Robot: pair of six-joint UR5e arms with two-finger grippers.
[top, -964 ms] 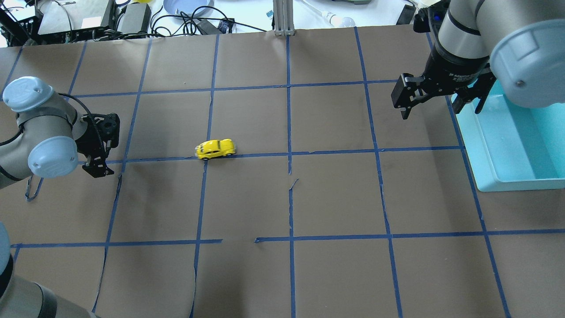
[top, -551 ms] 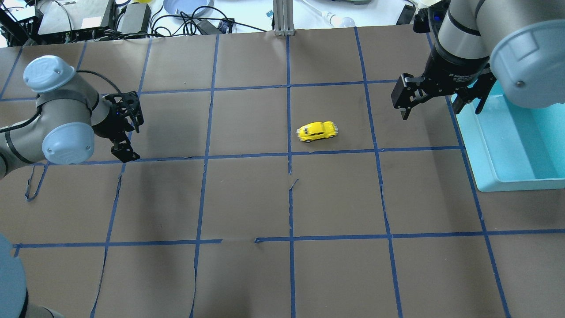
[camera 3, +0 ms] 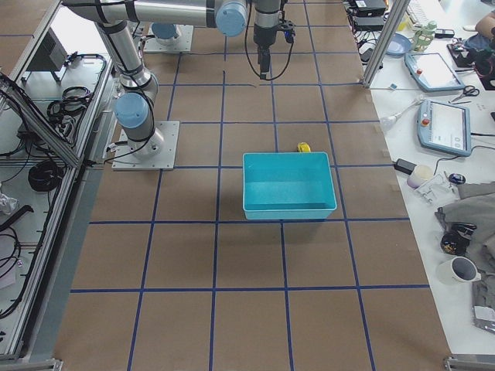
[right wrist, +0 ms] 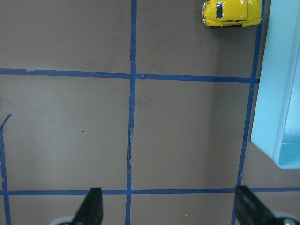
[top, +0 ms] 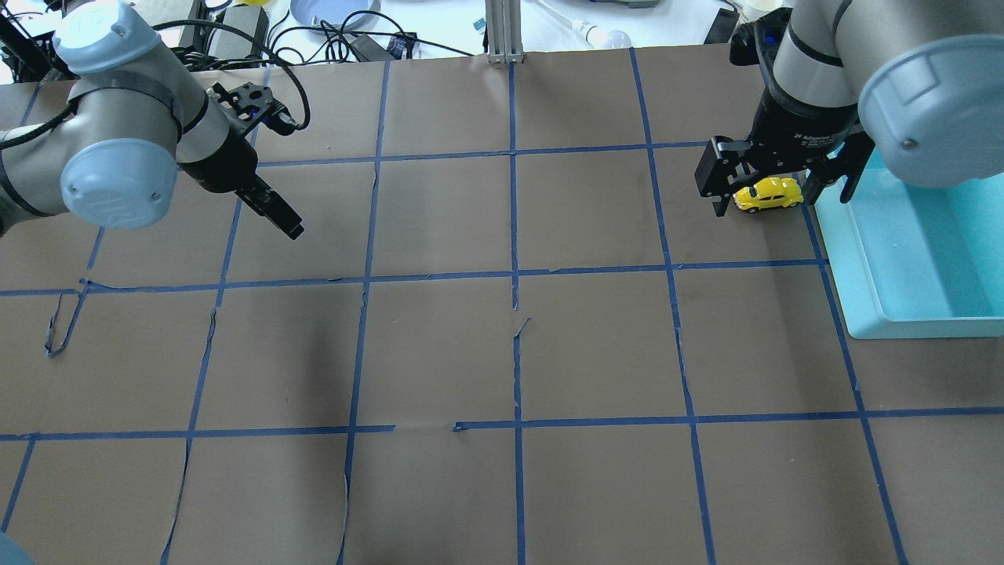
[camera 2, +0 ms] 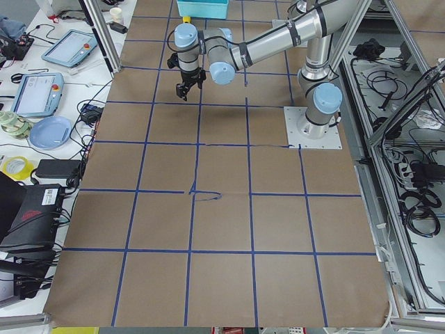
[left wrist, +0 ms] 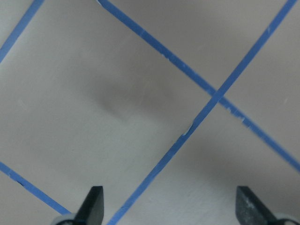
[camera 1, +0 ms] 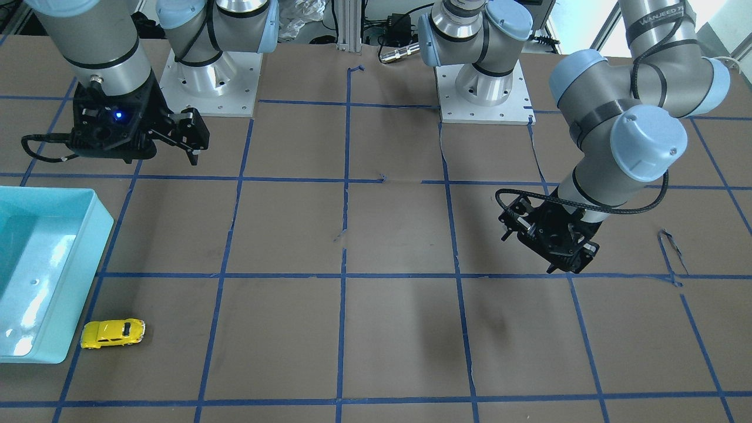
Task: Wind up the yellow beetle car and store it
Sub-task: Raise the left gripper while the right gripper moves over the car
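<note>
The yellow beetle car (top: 767,195) stands on its wheels on the brown table, close beside the left wall of the turquoise bin (top: 855,267). It also shows in the front view (camera 1: 113,332), the right wrist view (right wrist: 232,11) and the right side view (camera 3: 304,147). My right gripper (top: 783,196) is open and empty and hangs high above the car, its fingertips (right wrist: 91,206) wide apart. My left gripper (top: 274,212) is open and empty over the table's far left, far from the car. Its fingertips (left wrist: 93,204) show only bare table and tape.
The bin (camera 1: 35,258) is empty and stands at the table's right end (right wrist: 286,93). Blue tape lines (top: 514,275) grid the brown paper. Cables, a plate and boxes (top: 329,23) lie beyond the far edge.
The car has rolled right across the table, from left of centre to beside the bin. My left arm has swung up and toward the far edge. The right gripper has hardly moved.
</note>
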